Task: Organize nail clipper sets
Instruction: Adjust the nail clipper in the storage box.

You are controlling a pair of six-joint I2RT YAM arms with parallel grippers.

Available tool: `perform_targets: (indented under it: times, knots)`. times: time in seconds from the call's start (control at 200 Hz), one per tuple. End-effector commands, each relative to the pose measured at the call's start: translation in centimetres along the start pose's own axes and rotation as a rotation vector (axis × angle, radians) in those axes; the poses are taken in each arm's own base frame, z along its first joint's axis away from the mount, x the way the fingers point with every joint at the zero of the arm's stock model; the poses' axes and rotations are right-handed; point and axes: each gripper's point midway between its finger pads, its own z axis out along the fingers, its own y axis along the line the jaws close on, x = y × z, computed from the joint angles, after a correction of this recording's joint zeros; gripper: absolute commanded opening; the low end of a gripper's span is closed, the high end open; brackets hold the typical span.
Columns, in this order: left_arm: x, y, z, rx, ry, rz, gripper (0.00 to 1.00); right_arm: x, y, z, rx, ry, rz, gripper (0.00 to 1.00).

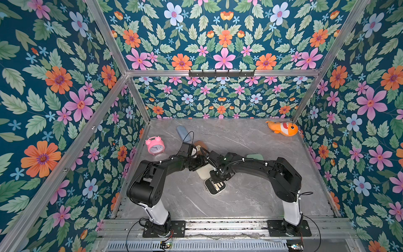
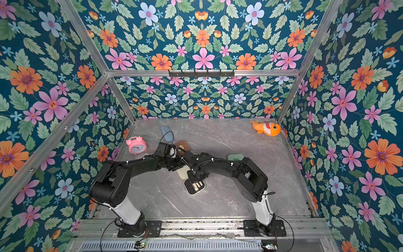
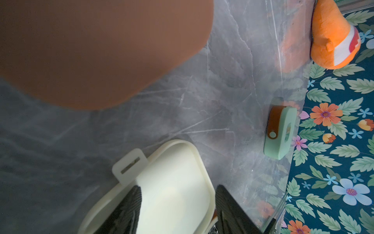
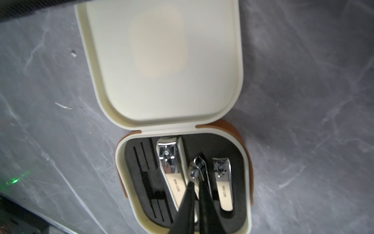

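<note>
- Only the right wrist view is showing the right gripper (image 4: 197, 171) clenching the middle clipper (image 4: 192, 172) (its silver head is poking past the fingertips). That pinch is staying hidden in both top views.
- The open cream case (image 4: 121, 162) is lying directly beneath that gripper.
- The left gripper (image 3: 178, 188) is straddling the lid (image 3: 172, 162). I cannot tell whether it is gripping.

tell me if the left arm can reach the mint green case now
Probably not yet: the left end effector is straddling the cream lid. The right arm lies between it and the mint green case, so once that moves away, likely yes.
</note>
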Motion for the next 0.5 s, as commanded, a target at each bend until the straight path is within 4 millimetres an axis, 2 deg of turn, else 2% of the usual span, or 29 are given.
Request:
perform_targets:
  times: [0.0,0.495]
  knots:
    - [0.4,0.6,0.0,-0.025,0.014,-0.005,0.62,0.6,-0.4,0.4,0.017,0.021,0.001,0.1]
    - [0.5,0.7,0.0,-0.029,0.013,-0.006,0.61,1.7,-2.3,1.9,0.047,0.052,0.042,0.08]
